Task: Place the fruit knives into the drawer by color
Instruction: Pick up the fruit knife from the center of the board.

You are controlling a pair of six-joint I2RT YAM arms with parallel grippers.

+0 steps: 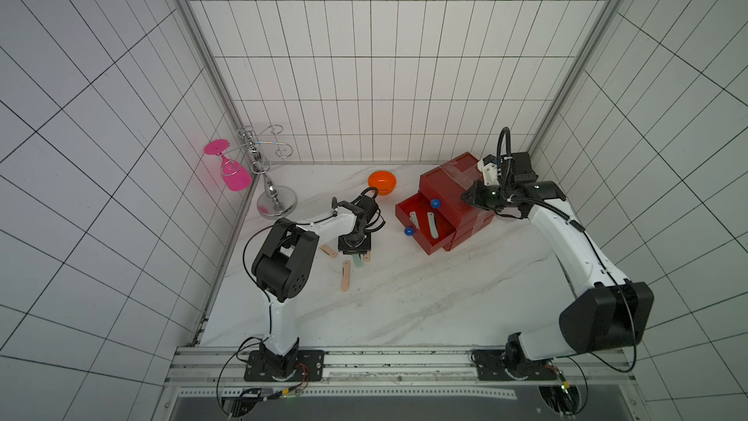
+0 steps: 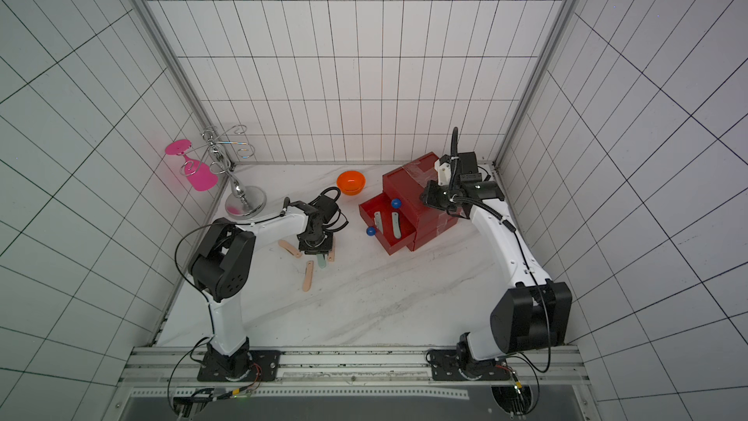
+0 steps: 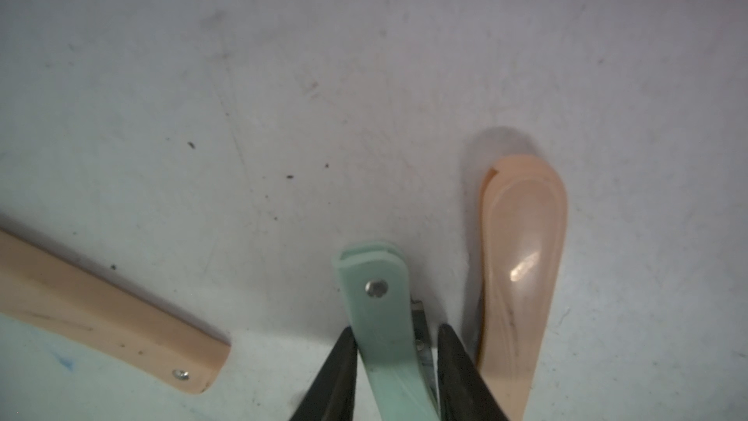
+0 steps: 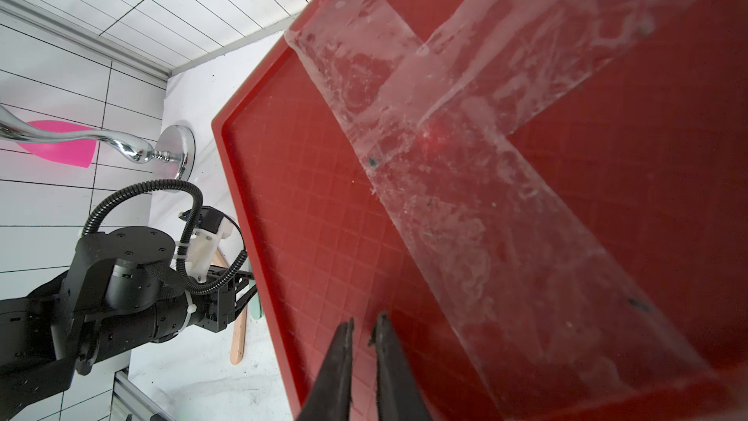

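One mint-green knife clamped in left jaws, long axis front-back; right jaws nearly together

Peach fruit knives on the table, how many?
3 peach knives: one beside the gripped mint knife, one by the left arm, one nearer the front. The arm may hide more.

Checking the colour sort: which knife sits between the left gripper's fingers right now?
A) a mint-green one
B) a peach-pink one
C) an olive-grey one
A: the left wrist view shows the mint-green knife between the fingers of the left gripper.
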